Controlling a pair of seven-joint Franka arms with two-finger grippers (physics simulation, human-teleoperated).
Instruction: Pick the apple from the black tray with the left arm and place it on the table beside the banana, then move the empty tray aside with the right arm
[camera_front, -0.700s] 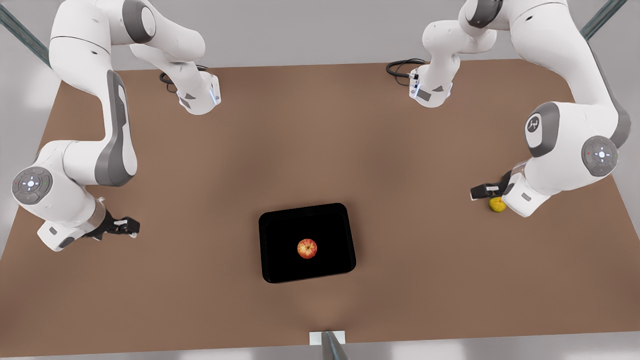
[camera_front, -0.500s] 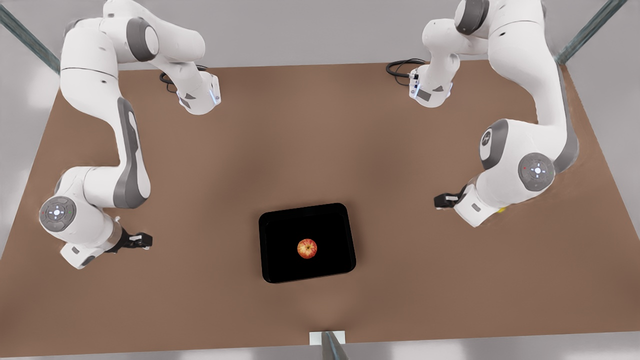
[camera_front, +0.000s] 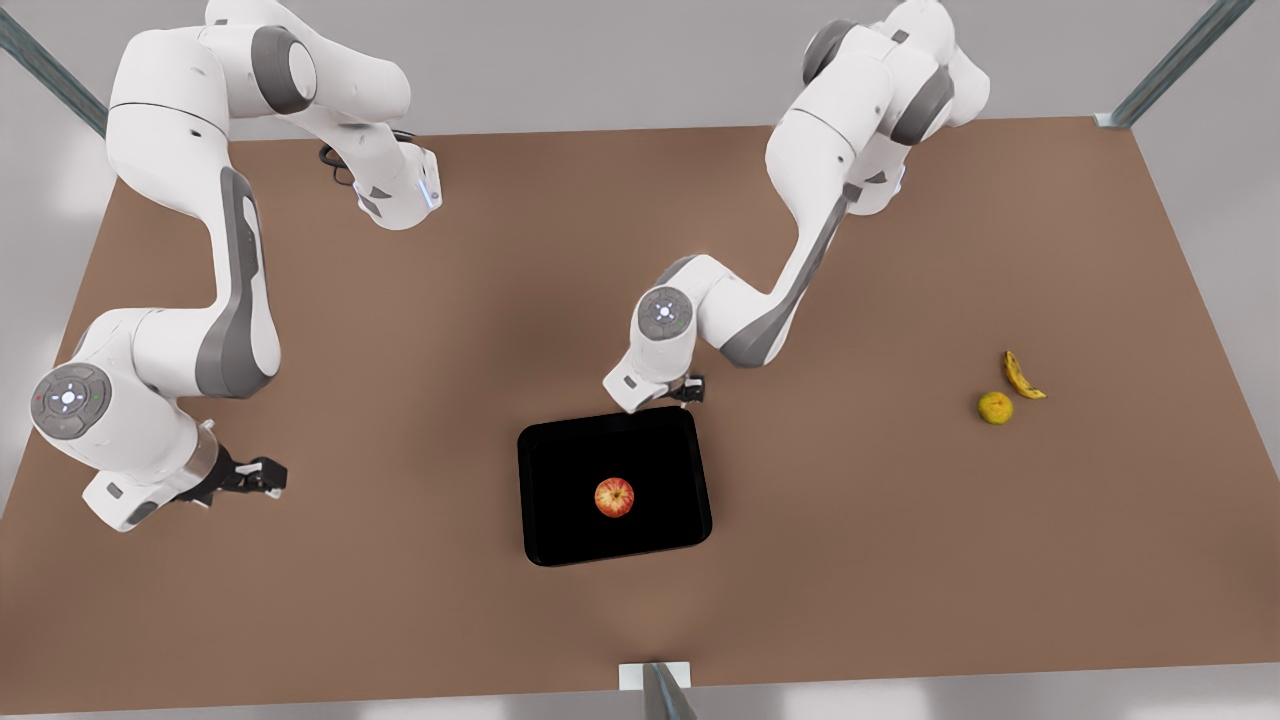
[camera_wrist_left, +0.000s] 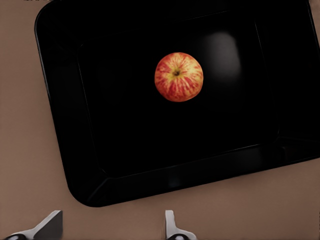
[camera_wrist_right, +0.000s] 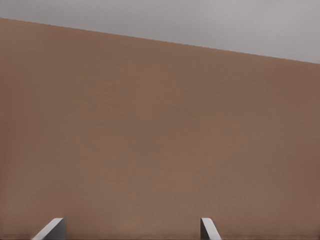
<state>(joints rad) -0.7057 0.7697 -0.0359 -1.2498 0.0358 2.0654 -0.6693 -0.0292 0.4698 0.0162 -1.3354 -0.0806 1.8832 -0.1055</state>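
At the front view's left, the right gripper (camera_front: 262, 476) hangs low over bare table (camera_front: 400, 580), its arm folded in an elbow, fingers spread apart and pointing toward frame centre, well apart from the tray. At lower centre lies the black tray (camera_front: 545, 530), long axis running roughly left to right, slightly skewed; the apple (camera_front: 614, 497) sits near its middle, stem end up. Just above the tray's upper edge hovers the left gripper (camera_front: 688, 392) — fingertips (camera_wrist_left: 172, 226) parted, arm reaching down from the upper right. Far right — the banana (camera_front: 1022, 376), angled from upper left to lower right, just beside a round yellow-green fruit (camera_front: 995, 407).
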